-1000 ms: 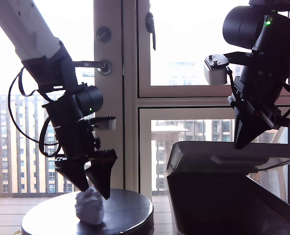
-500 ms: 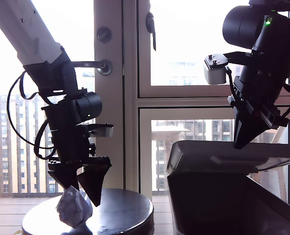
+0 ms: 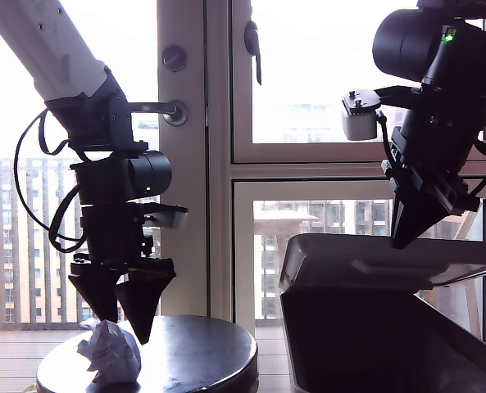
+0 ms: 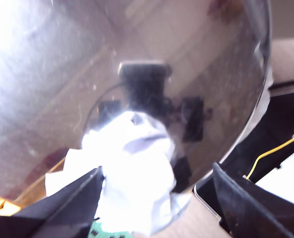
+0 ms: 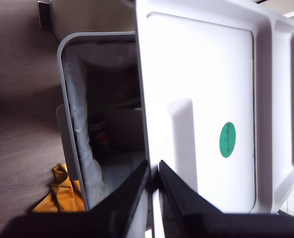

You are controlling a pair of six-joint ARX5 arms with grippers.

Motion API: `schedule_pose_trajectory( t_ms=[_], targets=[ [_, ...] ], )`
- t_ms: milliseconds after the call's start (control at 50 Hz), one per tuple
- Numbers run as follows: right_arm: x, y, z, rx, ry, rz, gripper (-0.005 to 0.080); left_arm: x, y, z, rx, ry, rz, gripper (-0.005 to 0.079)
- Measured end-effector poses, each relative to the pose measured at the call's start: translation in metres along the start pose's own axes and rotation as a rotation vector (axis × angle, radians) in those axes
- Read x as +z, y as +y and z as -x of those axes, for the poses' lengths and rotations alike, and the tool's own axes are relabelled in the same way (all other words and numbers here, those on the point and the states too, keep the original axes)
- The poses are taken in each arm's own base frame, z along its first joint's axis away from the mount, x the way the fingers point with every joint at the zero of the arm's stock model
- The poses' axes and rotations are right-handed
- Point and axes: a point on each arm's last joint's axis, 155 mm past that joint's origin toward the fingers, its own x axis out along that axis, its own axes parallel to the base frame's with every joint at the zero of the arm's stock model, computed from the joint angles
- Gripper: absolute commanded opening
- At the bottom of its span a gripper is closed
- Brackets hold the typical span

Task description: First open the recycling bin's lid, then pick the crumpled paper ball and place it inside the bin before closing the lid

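The crumpled paper ball lies on the round dark table at the exterior view's lower left. My first gripper hangs open just above it, pointing down. In the first wrist view the ball sits between the spread fingers. At the exterior view's right stands the dark grey recycling bin, its lid tilted up. My second gripper is shut on the lid's edge. The second wrist view shows the lid with its green mark, the gripper and the bin's open mouth.
A window frame with a metal door handle stands behind both arms. The bin holds a white liner. An orange cloth lies on the wooden floor beside the bin. The table's rim is near the ball.
My first gripper has swung toward the exterior view's left and turned more upright. The paper ball has shifted left on the table with it. The second arm and the lid have stayed still.
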Motion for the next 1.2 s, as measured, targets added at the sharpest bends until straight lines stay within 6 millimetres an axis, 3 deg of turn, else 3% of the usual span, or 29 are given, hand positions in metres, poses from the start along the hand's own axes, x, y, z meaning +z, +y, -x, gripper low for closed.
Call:
schedule_pose_trajectory(
  t_ms=[560, 780, 880, 920, 1040, 1200],
  targets=[
    [0.000, -0.001, 0.000, -0.003, -0.001, -0.004, -0.0013, -0.029, 0.001, 0.002, -0.002, 0.113, 0.014, 0.0639],
    [0.001, -0.002, 0.000, -0.006, -0.003, -0.007, -0.0013, -0.029, 0.005, -0.017, 0.001, 0.118, 0.019, 0.0633],
    [0.001, -0.002, 0.000, -0.006, -0.003, -0.008, -0.0013, -0.025, 0.008, -0.021, 0.007, 0.100, 0.020, 0.0504],
    [0.001, -0.002, 0.000, -0.006, -0.003, -0.008, -0.0013, -0.025, 0.008, -0.021, 0.007, 0.100, 0.020, 0.0397],
    [0.001, -0.002, 0.000, -0.006, -0.003, -0.008, -0.0013, -0.025, 0.008, -0.021, 0.006, 0.102, 0.020, -0.0037],
    [0.001, -0.002, 0.000, -0.006, -0.003, -0.008, -0.0013, -0.026, 0.008, -0.021, 0.004, 0.107, 0.012, -0.0025]
  ],
)
